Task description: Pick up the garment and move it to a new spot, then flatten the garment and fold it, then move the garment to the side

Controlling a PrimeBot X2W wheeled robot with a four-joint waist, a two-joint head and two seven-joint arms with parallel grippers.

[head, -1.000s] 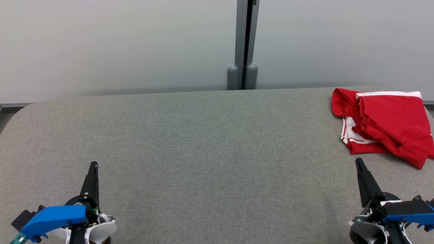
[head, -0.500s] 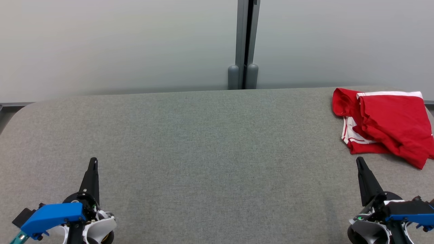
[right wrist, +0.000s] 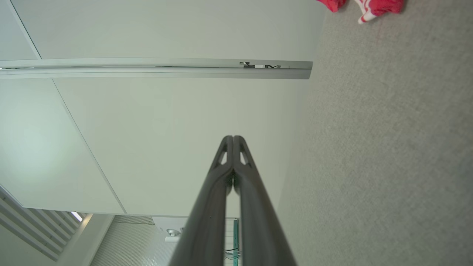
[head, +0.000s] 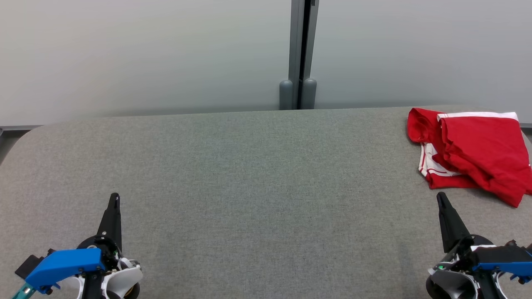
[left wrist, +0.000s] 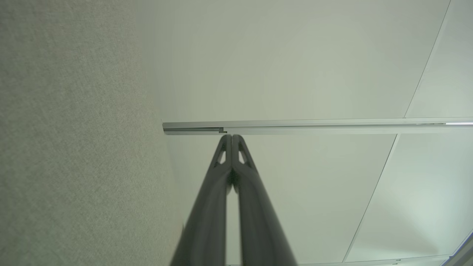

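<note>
Fingers of the left gripper are pressed tip to tip, holding nothing, over the grey table. The right gripper is likewise closed and empty. Just ahead of its tip and a little to its right lies the red garment, white-trimmed, in a loose heap that looks partly folded, clear of the fingers. Farther ahead stands a pale wall with a grey post.

Office-like: grey table against pale partition panels.
</note>
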